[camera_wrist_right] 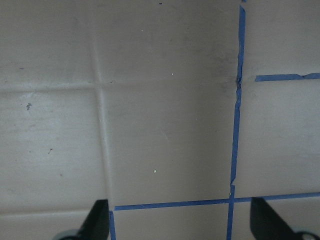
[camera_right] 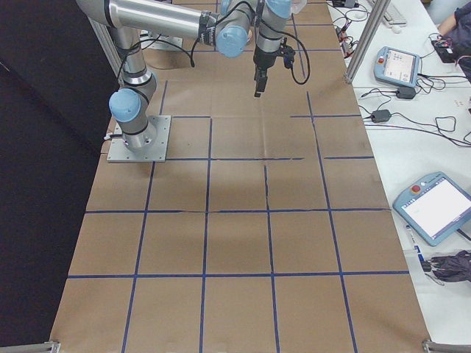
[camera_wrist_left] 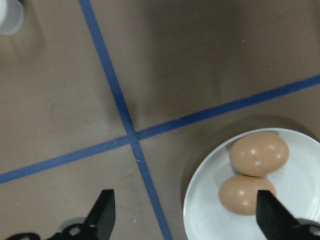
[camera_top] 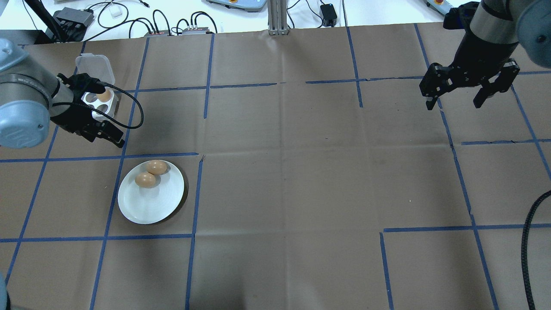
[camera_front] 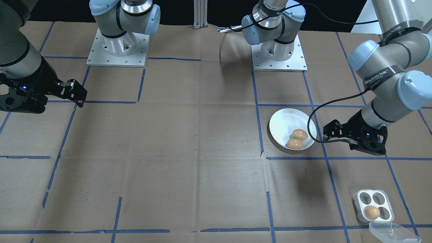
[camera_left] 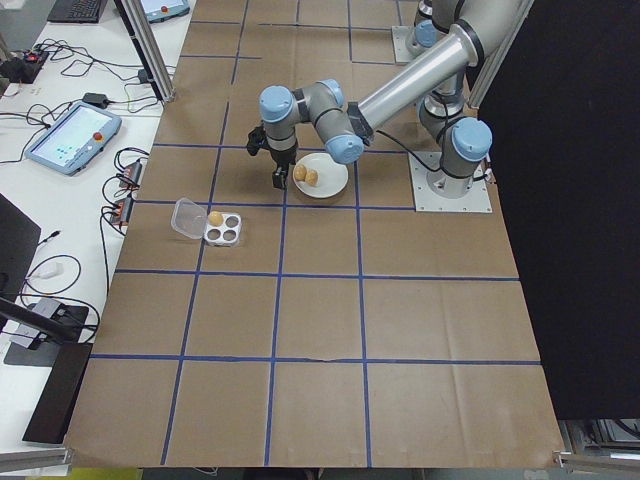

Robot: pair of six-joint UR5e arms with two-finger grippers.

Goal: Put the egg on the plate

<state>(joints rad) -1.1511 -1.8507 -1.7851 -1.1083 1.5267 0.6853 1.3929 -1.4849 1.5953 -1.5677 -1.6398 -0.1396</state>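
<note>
Table (camera_top: 301, 172), brown paper with blue tape grid. Right gripper (camera_top: 457, 100) at 2 o'clock in the overhead view, above bare paper, fingers wide apart, nothing held. Left gripper (camera_front: 326, 132) just beside the plate's rim, jaws spread, empty. Plate (camera_top: 150, 202) at 8 o'clock in the overhead view. Egg tray (camera_front: 373, 206), lid open; one egg (camera_front: 372, 212) in a cup. Two eggs (camera_top: 151, 173) on the plate's far edge, touching each other.
</note>
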